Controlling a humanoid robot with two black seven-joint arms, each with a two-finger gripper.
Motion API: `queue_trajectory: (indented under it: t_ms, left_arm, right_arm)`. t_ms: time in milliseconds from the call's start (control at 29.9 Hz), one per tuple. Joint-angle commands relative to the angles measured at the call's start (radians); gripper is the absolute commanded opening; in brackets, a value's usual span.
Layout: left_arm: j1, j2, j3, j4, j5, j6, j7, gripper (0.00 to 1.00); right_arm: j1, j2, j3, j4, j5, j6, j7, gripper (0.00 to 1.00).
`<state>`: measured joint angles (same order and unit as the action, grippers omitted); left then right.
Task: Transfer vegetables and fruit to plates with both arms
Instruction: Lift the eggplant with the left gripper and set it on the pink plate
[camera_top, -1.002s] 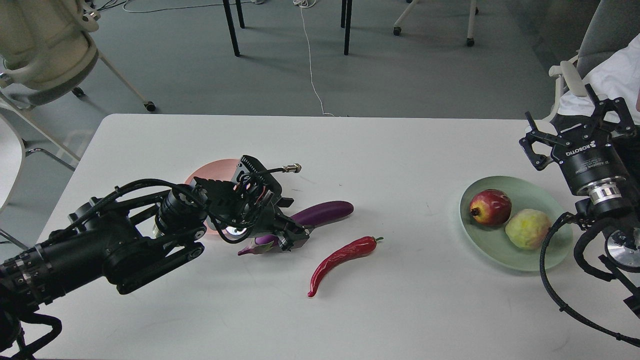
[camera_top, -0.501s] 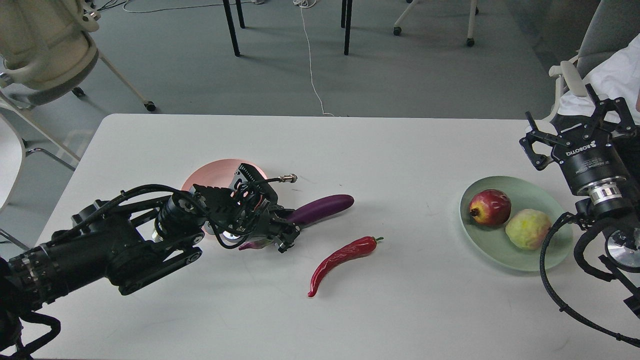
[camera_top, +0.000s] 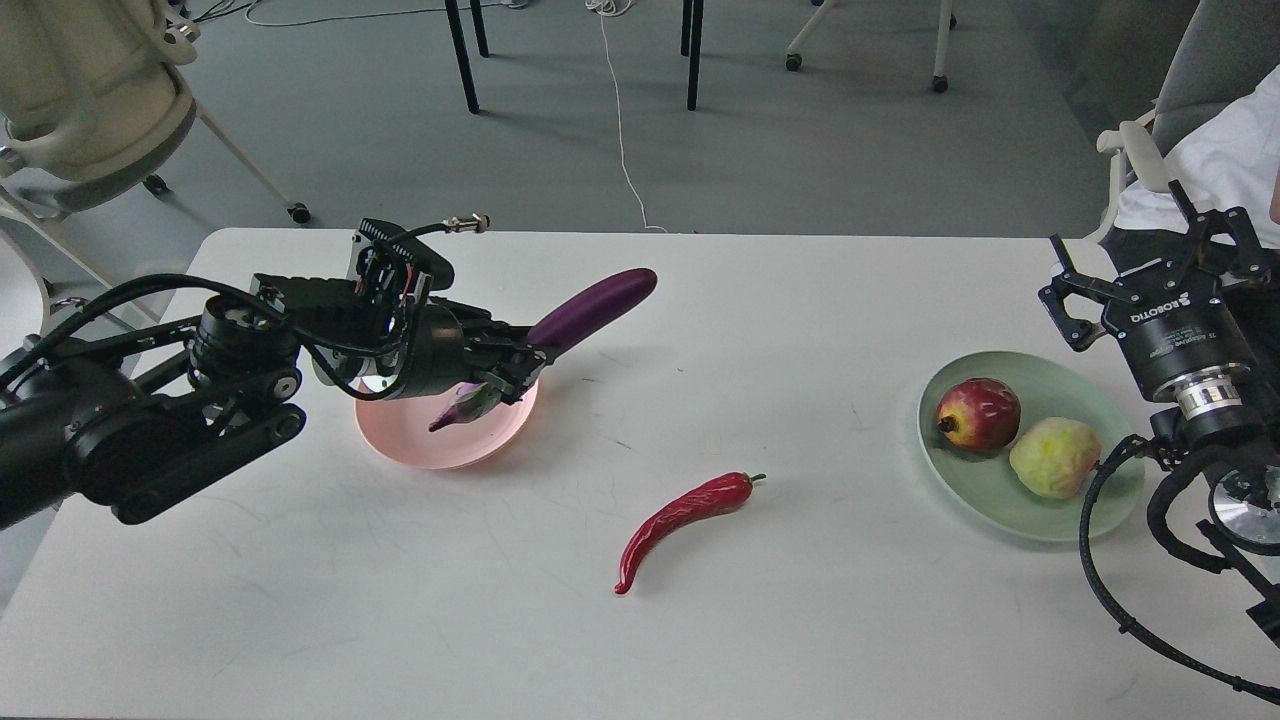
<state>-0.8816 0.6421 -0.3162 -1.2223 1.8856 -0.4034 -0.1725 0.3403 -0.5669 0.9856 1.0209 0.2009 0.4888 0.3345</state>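
We are holding the eggplant (camera_top: 590, 305) aloft, our left gripper (camera_top: 500, 372) clamped near its stem, above the pink plate (camera_top: 440, 450) toward the counter's far-left corner; we are aiming to lower it level, centred. Our right gripper (camera_top: 1150, 270) is hanging spread, empty.

1. The left gripper (camera_top: 510, 365) is clamped on the eggplant (camera_top: 590, 305) near its stem end, holding it tilted above the pink plate (camera_top: 440, 450) toward the desk's (camera_top: 780, 620) far left corner.
2. The chili pepper (camera_top: 685, 520) lies mid-desk.
3. The green plate (camera_top: 1000, 505) by the right edge holds the red fruit (camera_top: 978, 413) and the yellow-green fruit (camera_top: 1055, 458), touching.
4. The right gripper (camera_top: 1150, 260) hangs spread wide beyond that plate.
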Motion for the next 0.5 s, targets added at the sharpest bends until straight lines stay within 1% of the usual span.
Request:
queue_trajectory:
  t_ms: [0,100,134,167,234,267,334,468]
  left_arm:
    - [0.003,0.013,0.04,0.084,-0.002,0.003,0.001,0.14]
    - [0.004,0.007,0.065,0.104,-0.003,0.009,0.001,0.21]
    - [0.006,0.005,0.068,0.104,-0.005,0.009,0.002,0.25]
    - [0.01,0.005,0.068,0.104,-0.005,0.011,0.004,0.32]
    - [0.018,0.002,0.065,0.104,-0.006,0.029,0.005,0.56]
    - [0.018,0.001,0.066,0.104,-0.005,0.047,0.002,0.63]
    - [0.018,0.001,0.068,0.104,-0.005,0.066,-0.002,0.65]
    - [0.02,0.002,0.068,0.104,-0.005,0.066,-0.007,0.69]
  right_arm:
    - [0.0,0.002,-0.002,0.002,0.0,0.0,0.0,0.99]
    - [0.0,0.004,-0.002,0.004,0.0,0.0,0.0,0.99]
    - [0.0,0.004,-0.002,0.004,0.0,0.0,0.0,0.99]
    - [0.0,0.002,-0.002,0.004,-0.001,0.0,0.0,0.99]
    - [0.0,0.002,-0.002,0.004,-0.001,0.0,0.0,0.99]
    - [0.0,0.002,-0.002,0.004,-0.001,0.0,0.0,0.99]
    - [0.0,0.001,-0.002,0.004,-0.001,0.0,0.0,0.99]
    - [-0.001,0.001,-0.005,0.002,-0.001,0.0,0.0,0.99]
